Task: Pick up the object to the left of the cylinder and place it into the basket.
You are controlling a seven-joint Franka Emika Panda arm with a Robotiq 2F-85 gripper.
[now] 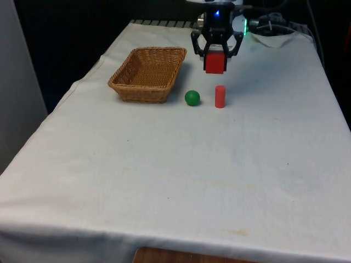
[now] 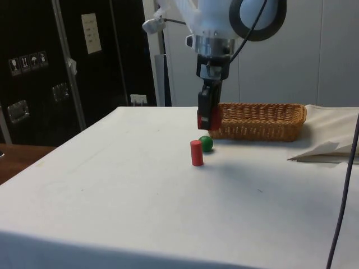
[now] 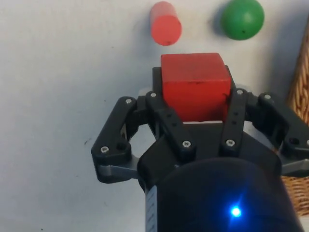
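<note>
My gripper (image 1: 215,58) hangs above the table, shut on a red block (image 1: 215,66) that sticks out below the fingers (image 3: 167,117). The block (image 3: 194,84) sits squarely between them and is well off the cloth (image 2: 203,120). A small red cylinder (image 1: 220,96) stands upright just in front of the gripper. A green ball (image 1: 192,98) rests on the cloth on the cylinder's left in the front view, between it and the wicker basket (image 1: 124,86). In the wrist view the cylinder (image 3: 165,24) and the ball (image 3: 243,18) lie beyond the block.
The basket (image 2: 261,120) holds nothing that I can see, and its near corner is close to the ball (image 2: 206,143). A loose fold of white cloth (image 2: 325,150) lies behind the gripper near the robot's base. The wide near half of the table is bare cloth.
</note>
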